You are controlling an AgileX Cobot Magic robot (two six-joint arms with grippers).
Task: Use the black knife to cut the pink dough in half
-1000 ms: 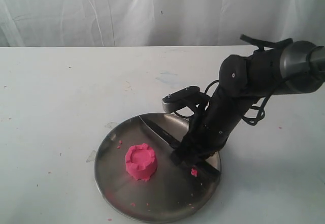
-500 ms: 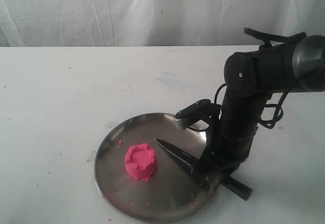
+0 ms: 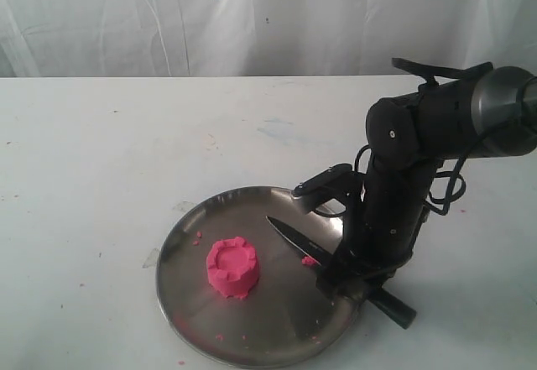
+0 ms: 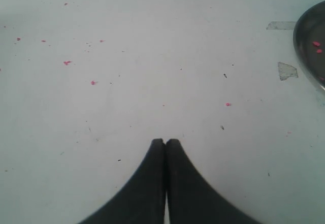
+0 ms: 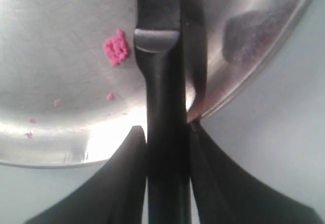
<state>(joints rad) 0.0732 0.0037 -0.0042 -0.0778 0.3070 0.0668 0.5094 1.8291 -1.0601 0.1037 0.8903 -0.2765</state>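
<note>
Dough [image 3: 232, 268] sits on the plate [image 3: 193, 219], left-of-centre, whole, one round lump w/ notched rim. Not cut yet.

Right gripper [image 3: 340, 273] is at the plate's right edge, clamped on the knife [image 3: 304, 245] by the handle; wrist view shows both fingers tight against the handle [image 5: 163, 132], blade running away over the plate. Handle butt sticks out past the plate rim on the side away from the dough.

Key relation: dough lies left of the gripper, across the plate's middle. Knife's long axis runs roughly from the gripper toward the plate's far-left side, tip pointing up-left, passing behind the dough rather than over it. Tip is near the dough but apart from it; no contact.

Judgement: blade needs to swing or shift toward the dough so its length crosses the lump's centre, then press down.

Left gripper [image 4: 165, 141] is shut on nothing, over bare surface [image 4: 152, 56] beside the plate; the right arm is the nearer one.
</note>
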